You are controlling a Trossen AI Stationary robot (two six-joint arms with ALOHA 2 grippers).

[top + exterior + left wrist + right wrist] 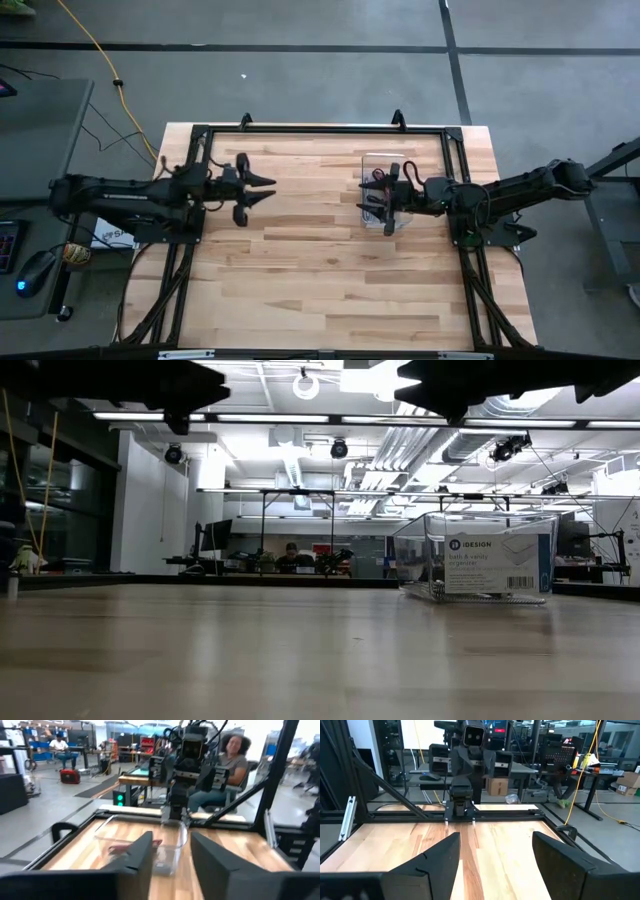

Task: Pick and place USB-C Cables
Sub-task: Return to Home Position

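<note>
Nearest you, the table (pixel 330 290) is bare wood, and you'll find no bundle lying on it. Farther in, on the left, your left gripper (pixel 273 190) hangs above the wood with its fingers slightly parted and nothing between them. Level with it on the right, the right gripper (pixel 368 198) is over the clear box (pixel 420 560), fingers likewise parted and empty (its own wrist view shows only planks between them). The USB-C cables (pixel 406 170) lie inside that box. Red and dark strands show from above, and the left wrist view picks out a magenta-red bundle (pixel 120 849) on the box floor, though you can't count all four. Placing looks finished, so the step in hand is homing. Your next move is to draw the left gripper back to the left while the right one stays still, clear of the box rim, so nothing snags.
</note>
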